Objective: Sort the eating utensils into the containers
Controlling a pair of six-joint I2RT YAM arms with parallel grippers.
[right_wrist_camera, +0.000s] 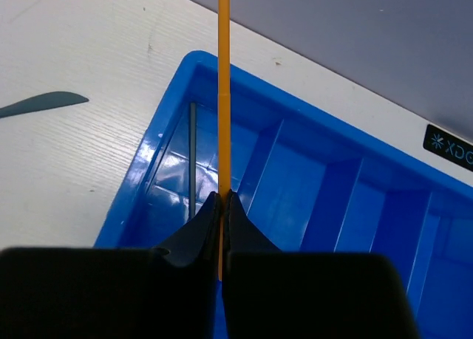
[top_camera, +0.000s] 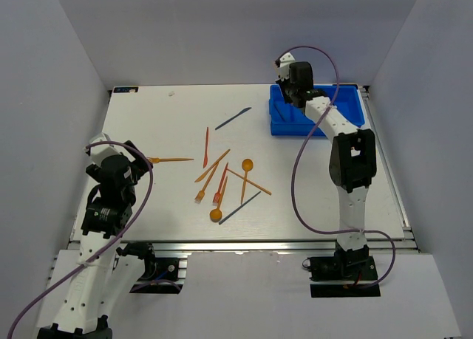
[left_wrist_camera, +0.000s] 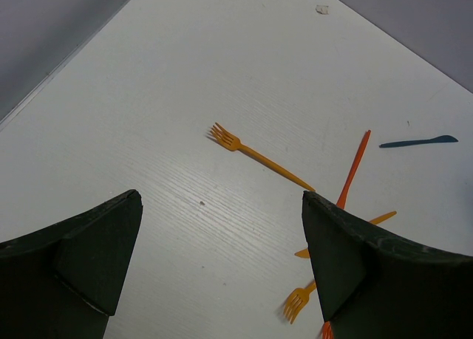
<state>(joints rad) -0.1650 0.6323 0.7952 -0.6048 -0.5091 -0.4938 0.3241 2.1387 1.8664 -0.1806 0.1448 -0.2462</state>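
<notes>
1. The right claw [right_wrist_camera: 224,195] is pinched tight on a thin orange utensil [right_wrist_camera: 224,95]. Only its straight, slim handle shows, so I can't tell whether it's a fork, spoon or knife.
2. It hangs over the bright blue tray [right_wrist_camera: 318,169] at the far right of the table [top_camera: 148,117], above the left-end compartment. Dividers split the tray into long side-by-side bays.
3. A slim dark grey utensil [right_wrist_camera: 193,162] lies lengthwise in that same bay.
4. The left claw [left_wrist_camera: 220,206] gapes wide over the table's left side, gripping nothing.
5. Just ahead of it lies an orange fork [left_wrist_camera: 259,156], tines pointing away from the pile.
6. Mid-table there's a loose scatter: a round-bowled orange spoon [top_camera: 247,165], a red-orange knife [top_camera: 206,137] and more. A dark blue knife [top_camera: 233,118] lies apart, nearer the tray.
</notes>
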